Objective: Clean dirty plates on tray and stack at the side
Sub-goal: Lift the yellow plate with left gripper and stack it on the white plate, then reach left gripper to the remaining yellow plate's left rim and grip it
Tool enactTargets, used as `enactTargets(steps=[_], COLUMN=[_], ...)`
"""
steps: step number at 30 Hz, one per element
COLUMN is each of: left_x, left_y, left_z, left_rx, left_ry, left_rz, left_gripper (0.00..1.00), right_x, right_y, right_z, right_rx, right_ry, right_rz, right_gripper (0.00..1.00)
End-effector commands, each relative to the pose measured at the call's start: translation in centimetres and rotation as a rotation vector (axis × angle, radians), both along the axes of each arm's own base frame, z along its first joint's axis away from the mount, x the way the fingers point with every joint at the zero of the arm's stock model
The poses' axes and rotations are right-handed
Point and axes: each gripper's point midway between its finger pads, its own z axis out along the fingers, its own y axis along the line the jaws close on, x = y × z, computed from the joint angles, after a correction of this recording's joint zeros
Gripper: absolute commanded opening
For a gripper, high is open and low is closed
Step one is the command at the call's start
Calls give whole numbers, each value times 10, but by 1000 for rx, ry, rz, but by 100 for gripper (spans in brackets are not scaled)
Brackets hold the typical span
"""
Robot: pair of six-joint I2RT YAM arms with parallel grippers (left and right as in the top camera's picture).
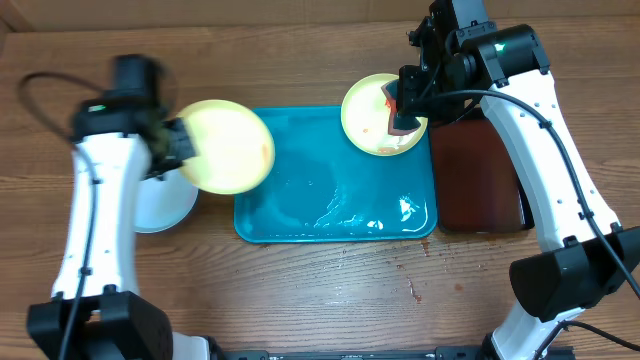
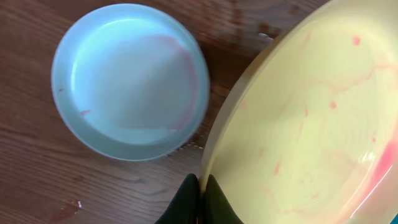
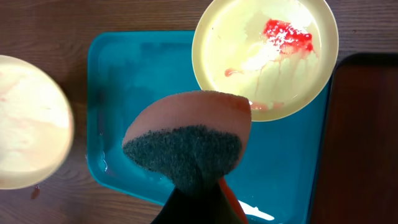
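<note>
The left tool (image 2: 200, 194) is pinching the rim of a pale yellow plate (image 1: 226, 146), its fingers pressed together on the edge, and holds it above the tabletop (image 1: 300, 290) at the left end of the teal tray (image 1: 300, 190). From overhead this plate overlaps the tray's left rim on one side and a light blue plate (image 2: 129, 81) on the other. The blue plate sits flat on the tabletop just left of the tray, near the left arm, with a faint pink smear across its whitish middle. The held plate shows thin pink streaks and a redder patch at one edge in the left wrist view. A second yellow plate (image 3: 264, 56) lies in the far right corner of the tray, part of its rim reaching past the tray's far edge, with a bright red blotch and pale runs of sauce in its centre. The right tool (image 1: 404, 104) is closed on a sponge (image 3: 186, 142), orange with a dark green scouring face, which hangs over the right side of that plate; whether it touches the plate cannot be told. The tray floor glistens with wet patches toward its near right corner. A dark red tray (image 1: 480, 170) lies just right of the teal one, and small red spots mark the tabletop near the teal tray's near right corner
</note>
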Motion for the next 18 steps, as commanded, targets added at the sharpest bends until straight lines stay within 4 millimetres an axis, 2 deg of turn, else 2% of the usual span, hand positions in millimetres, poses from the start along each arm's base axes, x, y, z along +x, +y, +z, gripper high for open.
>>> enactTargets(steps=[1, 6, 8, 14, 18], left_x=[-11, -31, -37, -65, -78], left_y=[27, 93, 111, 140, 146], left_z=[-2, -20, -32, -73, -92], left_rx=[-111, -102, -104, -43, -12], left_ry=[-20, -38, -51, -9, 18], left_rz=[21, 215, 312, 478, 538], left_gripper=[5, 4, 4, 4, 4], right_x=[2, 2, 2, 2, 2], right_y=[0, 0, 0, 0, 0], right_z=[4, 4, 4, 4, 4], right_rx=[-4, -3, -3, -3, -3], right_ry=[-17, -17, -17, -16, -16], right_rz=[1, 1, 2, 2, 2], right_gripper=[4, 4, 4, 4, 4])
